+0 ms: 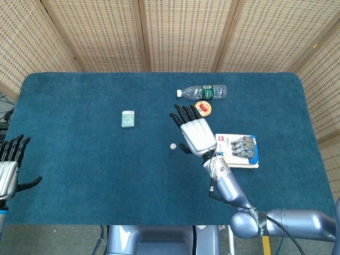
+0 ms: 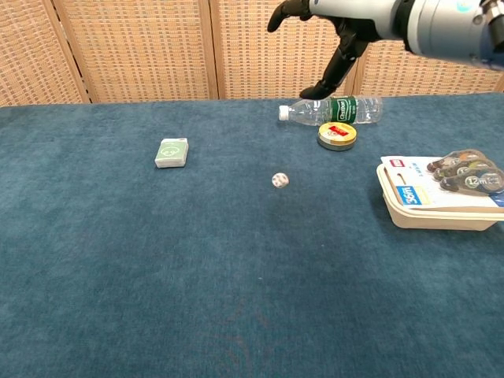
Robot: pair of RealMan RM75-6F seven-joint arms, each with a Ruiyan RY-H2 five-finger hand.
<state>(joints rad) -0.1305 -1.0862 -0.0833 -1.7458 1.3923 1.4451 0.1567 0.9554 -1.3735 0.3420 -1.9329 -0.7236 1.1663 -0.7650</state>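
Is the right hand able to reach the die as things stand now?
Probably yes. The right hand is raised above the table with fingers spread and holds nothing. The die is in the air just beside it, with nothing standing between them; the card box and tin lie well apart.

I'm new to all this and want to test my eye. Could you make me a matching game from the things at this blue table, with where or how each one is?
Things:
1. water bottle
2. round tin
3. die
4. small green box

Places:
A. alone, toward the table's left
B. lying on its side at the far edge
C. just in front of the bottle
D. in the air beside the raised right hand

Pairs: 1-B, 2-C, 3-D, 4-A
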